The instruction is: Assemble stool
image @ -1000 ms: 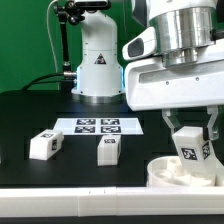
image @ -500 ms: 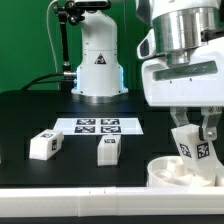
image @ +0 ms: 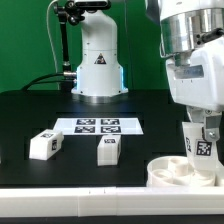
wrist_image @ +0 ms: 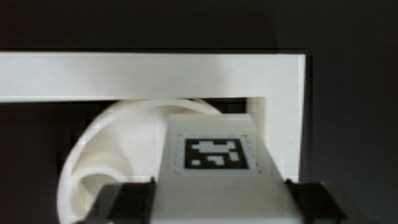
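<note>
My gripper point(image: 201, 140) is shut on a white block leg point(image: 200, 146) with a marker tag and holds it upright over the round disc seat point(image: 172, 172) at the exterior view's lower right. In the wrist view the leg point(wrist_image: 217, 155) fills the space between the two dark fingers point(wrist_image: 128, 200), with the seat point(wrist_image: 125, 135) curved behind it. Two more tagged block legs lie on the black table: one angled point(image: 44, 143) and one end-on to the exterior view.
The marker board point(image: 98, 126) lies flat behind the loose legs. A white robot base point(image: 98, 60) stands at the back. A long white bar point(wrist_image: 151, 75) with a corner runs behind the seat in the wrist view.
My gripper has moved toward the exterior view's right with the leg in it, staying over the seat. The loose legs have not moved.
</note>
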`<state>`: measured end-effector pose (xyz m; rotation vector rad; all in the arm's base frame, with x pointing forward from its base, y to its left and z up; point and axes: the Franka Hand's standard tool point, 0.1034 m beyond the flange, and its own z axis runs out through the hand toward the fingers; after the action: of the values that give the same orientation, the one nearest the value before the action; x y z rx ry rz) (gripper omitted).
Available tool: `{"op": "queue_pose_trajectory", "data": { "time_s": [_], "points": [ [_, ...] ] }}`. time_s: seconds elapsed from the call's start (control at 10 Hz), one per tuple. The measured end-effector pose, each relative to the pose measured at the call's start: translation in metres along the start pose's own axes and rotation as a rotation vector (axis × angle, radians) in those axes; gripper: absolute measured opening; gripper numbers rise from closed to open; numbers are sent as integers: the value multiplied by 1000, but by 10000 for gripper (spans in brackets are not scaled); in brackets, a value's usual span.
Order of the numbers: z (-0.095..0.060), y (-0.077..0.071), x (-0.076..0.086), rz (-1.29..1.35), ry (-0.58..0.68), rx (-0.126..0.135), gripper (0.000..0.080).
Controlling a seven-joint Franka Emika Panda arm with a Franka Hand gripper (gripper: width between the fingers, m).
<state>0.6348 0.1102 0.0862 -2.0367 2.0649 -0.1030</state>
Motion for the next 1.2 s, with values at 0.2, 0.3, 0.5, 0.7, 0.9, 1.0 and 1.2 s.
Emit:
{"op": "queue_pose_trajectory", "data": {
  "time_s": [0.2,0.3,0.5,0.7,0.9,1.0,1.2],
  "points": [
    [0,1,-4,131,-24,1,344],
    [0,1,-3,194,-36,0,344],
    [1,3,-1,294,-50,-9,343],
    [0,3,-1,237,-50,-7,500],
    [-7,-3,10,118,-48,8,601],
    [-11,-5,12,85,-49,14,641],
    [-18,-6,13,-59,-49,26,647]
  ]
}}
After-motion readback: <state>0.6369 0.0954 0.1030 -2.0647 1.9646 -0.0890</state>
